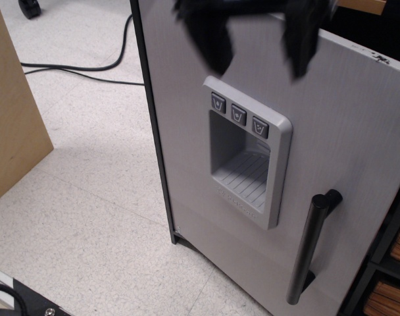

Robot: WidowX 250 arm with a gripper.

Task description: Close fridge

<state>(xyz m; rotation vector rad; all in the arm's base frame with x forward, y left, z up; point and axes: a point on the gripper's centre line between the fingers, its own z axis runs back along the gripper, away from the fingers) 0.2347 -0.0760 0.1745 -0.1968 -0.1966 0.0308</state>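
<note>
The toy fridge's grey brushed door [358, 131] fills the right of the view, swung almost flat against the black frame [150, 118]. Its three-button dispenser recess [246, 151] sits mid-door and the black bar handle [312, 243] is at the lower right. A thin dark gap shows at the door's right edge. My gripper [259, 36] is blurred at the top, in front of the upper door. Its two black fingers [210, 39] are spread apart and hold nothing. The fridge's inside is hidden behind the door.
A tan wooden panel [12, 105] stands at the left. A black cable [75, 69] runs over the speckled floor [88, 217] behind it. Wicker-like drawers [391, 289] show at the lower right. A black device corner [29, 303] is at the bottom left.
</note>
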